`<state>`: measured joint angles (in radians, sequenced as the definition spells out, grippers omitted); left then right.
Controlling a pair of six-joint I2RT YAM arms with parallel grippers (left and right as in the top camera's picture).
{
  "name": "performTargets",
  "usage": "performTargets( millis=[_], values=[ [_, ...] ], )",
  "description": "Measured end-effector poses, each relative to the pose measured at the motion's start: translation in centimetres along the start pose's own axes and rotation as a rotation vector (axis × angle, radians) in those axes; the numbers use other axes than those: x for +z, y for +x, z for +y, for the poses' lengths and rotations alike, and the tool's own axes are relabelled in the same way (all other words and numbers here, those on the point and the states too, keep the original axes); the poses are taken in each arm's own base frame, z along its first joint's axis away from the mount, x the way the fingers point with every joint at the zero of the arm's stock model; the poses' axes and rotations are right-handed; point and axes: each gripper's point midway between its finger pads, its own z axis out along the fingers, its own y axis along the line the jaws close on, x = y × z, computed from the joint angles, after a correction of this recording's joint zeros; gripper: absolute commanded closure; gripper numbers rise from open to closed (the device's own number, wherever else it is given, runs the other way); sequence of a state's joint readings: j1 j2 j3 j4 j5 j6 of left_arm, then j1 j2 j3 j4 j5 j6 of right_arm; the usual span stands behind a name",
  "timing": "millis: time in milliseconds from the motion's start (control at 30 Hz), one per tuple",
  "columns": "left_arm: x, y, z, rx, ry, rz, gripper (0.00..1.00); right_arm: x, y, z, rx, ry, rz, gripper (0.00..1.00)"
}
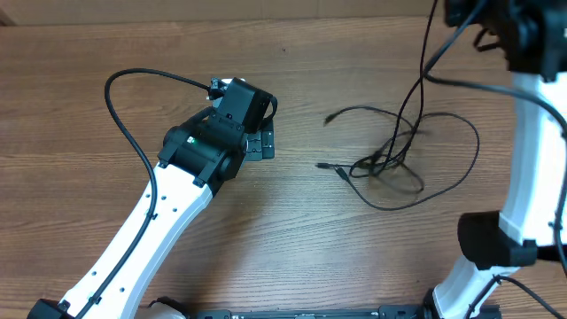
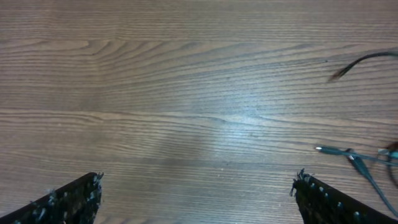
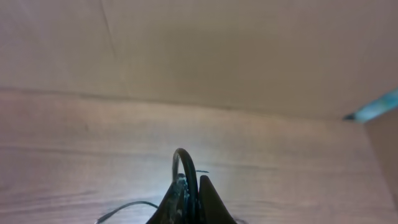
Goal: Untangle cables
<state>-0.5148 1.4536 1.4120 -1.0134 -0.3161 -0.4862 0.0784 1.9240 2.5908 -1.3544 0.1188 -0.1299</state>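
Thin black cables [image 1: 390, 161] lie in a loose tangle on the wooden table, right of centre, with small plug ends [image 1: 324, 166] pointing left. One strand [image 1: 416, 84] rises from the tangle to my right gripper [image 1: 467, 14], raised at the top right. In the right wrist view that gripper [image 3: 194, 186] is shut on a black cable loop [image 3: 186, 163]. My left gripper [image 1: 260, 143] hovers left of the tangle, apart from it. Its fingers [image 2: 74, 199] stand wide open over bare wood, with cable ends [image 2: 339, 150] at the right edge.
The left arm's own thicker black cable [image 1: 133, 106] arcs over the table at the left. The right arm's white link [image 1: 523, 177] stands along the right side. A pale wall [image 3: 249, 50] rises behind the table's far edge.
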Motion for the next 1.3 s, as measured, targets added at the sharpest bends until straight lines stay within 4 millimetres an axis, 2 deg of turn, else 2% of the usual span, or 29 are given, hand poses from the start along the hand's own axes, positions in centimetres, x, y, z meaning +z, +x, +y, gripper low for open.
performTargets(
  millis=[67, 167, 300, 367, 500, 633, 767, 933, 1033, 1133, 1300],
  values=[
    [0.0, -0.5, -1.1, 0.021, 0.054, -0.017, 0.01, 0.2, 0.1, 0.1, 0.013, -0.002, 0.004, 0.96],
    [-0.3, -1.3, -3.7, 0.101, 0.189, -0.041, 0.0, -0.9, -0.5, 0.0, 0.031, -0.005, -0.025, 0.96],
    [0.1, -0.7, -6.9, 0.235, 0.35, -0.011, 0.0, -2.3, -1.1, -0.2, 0.046, -0.005, -0.058, 0.96],
    [0.9, 0.3, -8.7, 0.298, 0.435, 0.032, 0.01, -2.7, -1.3, -0.2, 0.059, -0.005, -0.067, 0.96],
    [2.9, 2.6, -11.0, 0.381, 0.545, 0.138, 0.0, -3.5, -1.5, -0.3, 0.072, -0.005, -0.083, 0.96],
    [4.8, 4.7, -13.2, 0.456, 0.642, 0.207, 0.0, -5.2, -2.2, -0.5, 0.082, -0.005, -0.125, 0.96],
    [5.2, 6.8, -16.4, 0.578, 0.736, 0.217, 0.0, -7.5, -3.0, -0.8, 0.091, -0.004, -0.18, 0.96],
    [4.5, 8.9, -20.1, 0.768, 0.835, 0.164, 0.0, -10.1, -3.4, -0.9, 0.095, -0.01, -0.228, 0.96],
    [4.1, 9.0, -21.3, 0.865, 0.87, 0.097, 0.0, -10.8, -3.5, -0.5, 0.092, -0.042, -0.242, 0.96],
    [4.0, 8.2, -21.9, 0.933, 0.879, 0.021, 0.0, -10.9, -3.5, 0.3, 0.087, -0.084, -0.242, 0.96],
    [5.1, 6.7, -22.1, 1.002, 0.82, -0.075, 0.0, -11.0, -3.2, 1.5, 0.078, -0.156, -0.227, 0.96]
  ],
)
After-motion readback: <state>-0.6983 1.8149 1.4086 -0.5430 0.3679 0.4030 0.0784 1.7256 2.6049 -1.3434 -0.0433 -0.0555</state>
